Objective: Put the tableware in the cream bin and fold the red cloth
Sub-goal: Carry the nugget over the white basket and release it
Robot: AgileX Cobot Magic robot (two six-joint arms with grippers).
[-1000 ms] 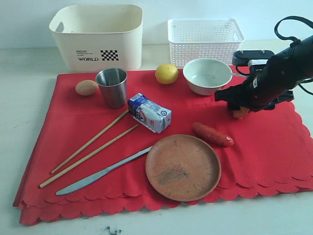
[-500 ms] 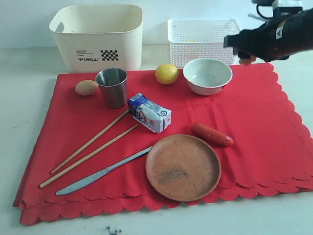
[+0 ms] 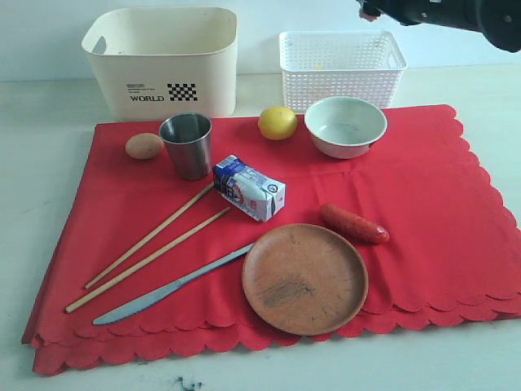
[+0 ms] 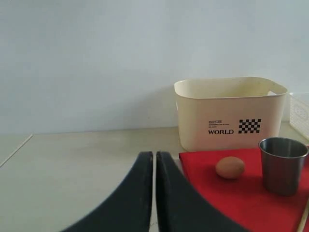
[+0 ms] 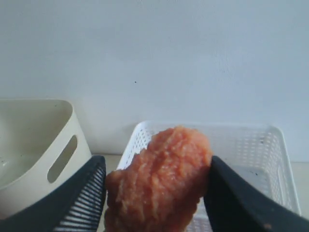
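On the left jaws, two smooth black fingers (image 4: 133, 198), matte. Broad at the base, curved along the outer edge, narrowing toward rounded tips. Flat on the inner faces, with a faint grey sheen along the edges.

On the right jaws, fingers (image 5: 79, 200) of the same dark plastic. Covered on one inner face by a pad of fine pale ribs in close parallel rows. Smooth on the other finger, with one small orange-brown speck toward its base.

In the exterior view, only a piece of the black right arm (image 3: 456, 12): rounded casing, slightly glossy. Too dark and too blurred there to tell screws, cables or lettering.
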